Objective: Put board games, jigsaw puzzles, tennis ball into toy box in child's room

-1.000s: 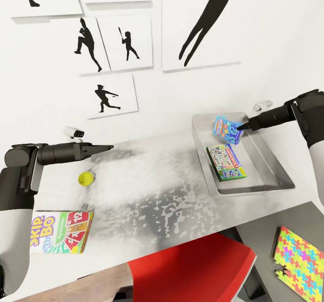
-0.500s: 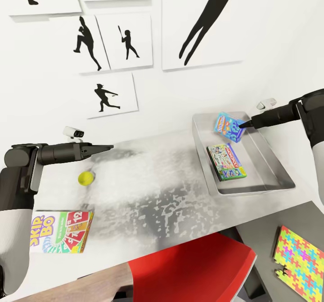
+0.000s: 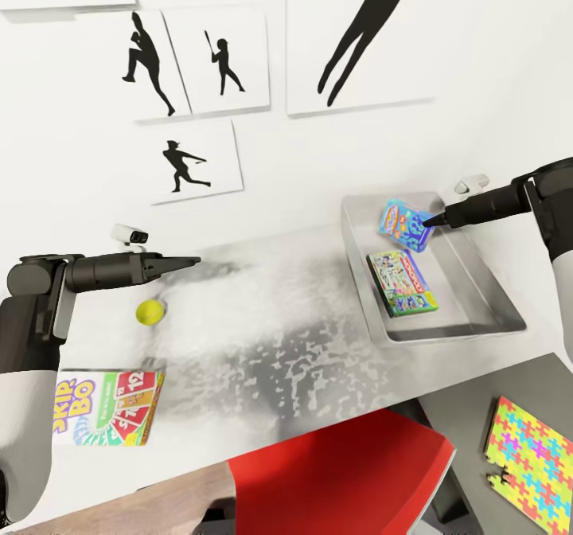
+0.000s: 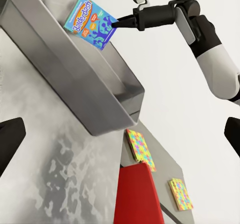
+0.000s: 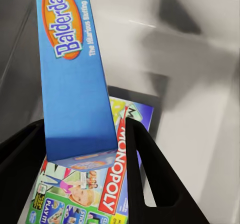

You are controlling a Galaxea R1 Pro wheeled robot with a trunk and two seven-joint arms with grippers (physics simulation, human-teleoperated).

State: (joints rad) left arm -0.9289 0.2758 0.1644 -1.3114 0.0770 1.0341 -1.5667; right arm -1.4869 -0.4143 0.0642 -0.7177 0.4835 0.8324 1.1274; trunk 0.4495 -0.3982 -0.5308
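You held the blue board game over the toy box

Toy box [image 3: 477,268] sat right of centre on the surface [image 3: 263,328]; your right jaws [image 3: 427,220] were clenched on the tilted blue board game [image 3: 404,226], directly above it; left jaws [image 3: 193,262] spread, empty.

At the right of the head view, the toy box [image 3: 477,280] is offering open floor along its right half and near end. The green-edged board game [image 3: 402,283] is lying flat on its left-centre, and the blue board game [image 3: 406,227], pinched by the right gripper [image 3: 430,220], is hanging tilted over the far end, blocking entry there. Mid-frame, the table [image 3: 278,336] is lying bare between the tennis ball [image 3: 150,312] and the bin. The SKIP-BO box [image 3: 107,408] is occupying the lower left; a red chair [image 3: 342,479] is crowding the near edge.
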